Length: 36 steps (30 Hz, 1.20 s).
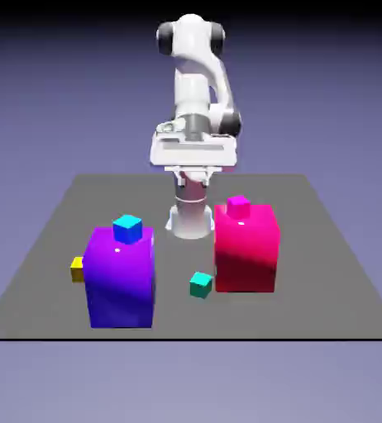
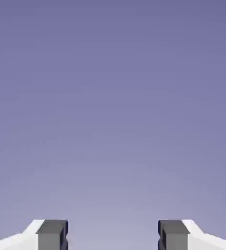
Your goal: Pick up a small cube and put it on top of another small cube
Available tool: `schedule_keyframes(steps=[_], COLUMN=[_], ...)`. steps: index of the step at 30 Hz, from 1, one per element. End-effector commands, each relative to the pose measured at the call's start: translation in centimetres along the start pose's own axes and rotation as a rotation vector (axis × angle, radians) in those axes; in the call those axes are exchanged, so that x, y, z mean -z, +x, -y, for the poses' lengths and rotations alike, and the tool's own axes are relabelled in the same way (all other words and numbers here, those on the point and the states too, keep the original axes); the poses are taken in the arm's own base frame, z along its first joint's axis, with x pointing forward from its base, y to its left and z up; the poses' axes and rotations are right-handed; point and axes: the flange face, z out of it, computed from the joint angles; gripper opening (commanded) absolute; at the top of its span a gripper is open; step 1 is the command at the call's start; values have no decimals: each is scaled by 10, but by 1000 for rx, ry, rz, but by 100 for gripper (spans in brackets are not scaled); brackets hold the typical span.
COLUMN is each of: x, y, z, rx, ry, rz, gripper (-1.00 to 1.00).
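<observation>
Yellow on its visible faces, a tiny plain cube sits on the dark grey tabletop toward the exterior view's left, partly hidden by a large glossy purple block. No brand, label or writing can be read on the cubes, the blocks or the white Franka Panda arm. The yellow cube's top looks brighter than its side, and its edges appear straight where they show; its right part is out of sight behind the block. The exterior view alone shows the cubes and blocks: a bright cyan-blue cube atop the purple block, a small magenta cube atop a large glossy red-pink block, and a small teal cube on the tabletop between the two blocks. The hand view shows a blue-violet backdrop and, along its bottom edge, the two-finger gripper from close up, its grey fingertips standing wide apart with nothing held between them.
</observation>
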Motion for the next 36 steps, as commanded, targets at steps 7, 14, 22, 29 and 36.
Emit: schedule_keyframes(steps=[7, 14, 22, 29, 36], x=[-59, -112, -150, -167, -171], y=[80, 140, 177, 153, 90], z=[-56, -150, -285, -414, -521], rx=[-244, -525, -859, -1255, -1708], ry=[-267, -524, -778, -897, -829], rz=[129, 291, 491, 764, 1106], gripper=[0, 0, 0, 0, 0])
